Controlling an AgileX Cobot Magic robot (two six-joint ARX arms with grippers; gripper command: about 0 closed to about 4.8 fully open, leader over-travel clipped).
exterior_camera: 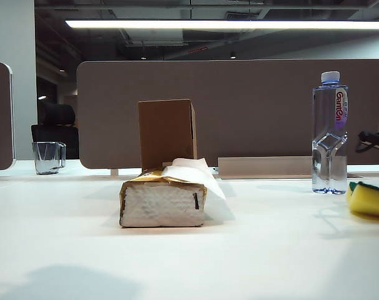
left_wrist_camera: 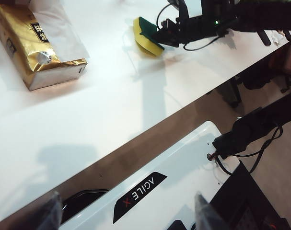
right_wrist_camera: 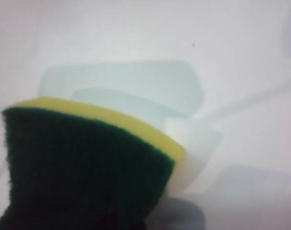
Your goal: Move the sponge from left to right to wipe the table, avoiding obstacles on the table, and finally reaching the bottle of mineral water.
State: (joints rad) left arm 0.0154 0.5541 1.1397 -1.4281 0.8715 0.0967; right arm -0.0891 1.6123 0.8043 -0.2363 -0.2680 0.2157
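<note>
Nearest, the left pincer hangs wide and empty off the tabletop's front edge, out of play. Farther in, by the right edge, the right pincer is clamped tight on the sponge, green side up. The bottle of mineral water stands just beyond the sponge, toward the far edge; the tissue pack and box sit mid-table, well apart.

Sponge cut by exterior view's edge, beside bottle. Right pincer fingertips lost behind sponge; wrist view blurred, only foam and desk readable. Left pincer reduced to two blurred finger tips at frame edge. Box base hidden behind tissue pack.
</note>
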